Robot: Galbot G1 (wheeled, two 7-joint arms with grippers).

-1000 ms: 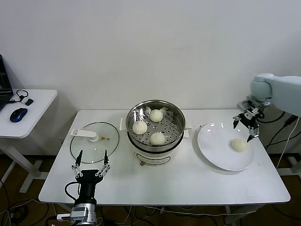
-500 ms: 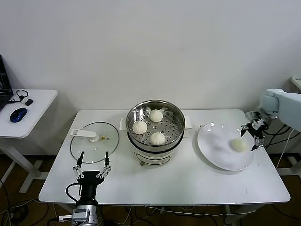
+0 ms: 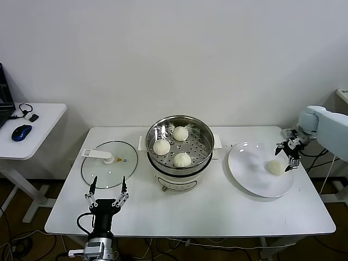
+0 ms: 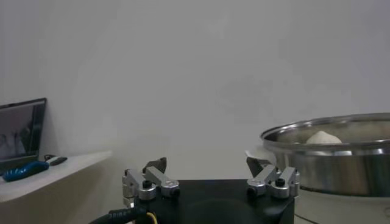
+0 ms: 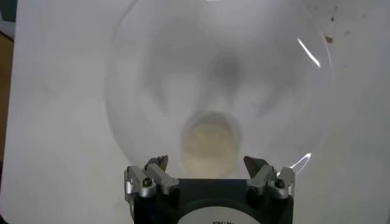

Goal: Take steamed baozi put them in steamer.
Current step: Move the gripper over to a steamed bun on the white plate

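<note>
The right gripper hangs over the white plate at the table's three o'clock side, fingers spread wide around nothing, the last steamed baozi lying just below between them. Three more baozi sit in the steamer at center. The left gripper waits open near seven o'clock, beside the glass lid.

The steamer is shiny polished steel with a perforated metal tray. At its 9 o'clock lies a clear glass lid; at 3 o'clock, a glossy white plate holds one matt, doughy baozi.
</note>
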